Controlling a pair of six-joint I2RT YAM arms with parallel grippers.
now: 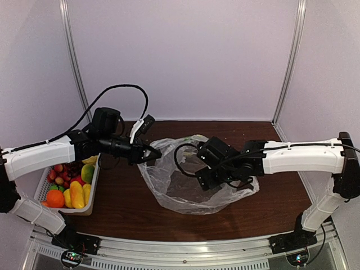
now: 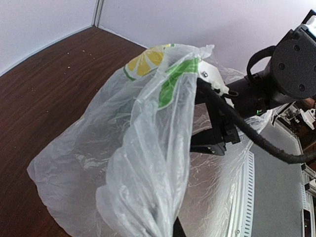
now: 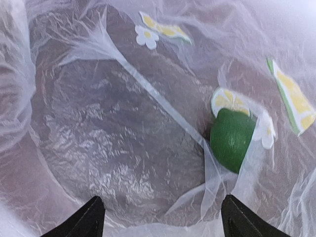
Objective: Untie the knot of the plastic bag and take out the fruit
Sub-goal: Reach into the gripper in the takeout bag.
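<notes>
The plastic bag (image 1: 169,194) is held up at its 10 o'clock rim, pinched by the outstretched left gripper (image 1: 153,153). The right gripper (image 3: 165,219) is dipped inside, jaws spread, a lime (image 3: 231,140) at 2 o'clock.

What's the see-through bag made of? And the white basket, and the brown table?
The bag looks like thin clear plastic film. It is shiny and crinkly, and the table shows through it. The basket is probably hard white plastic, going by its smooth, even white wall. The table looks like dark brown wood or a wood-look top with a smooth finish. I can't tell which.
</notes>
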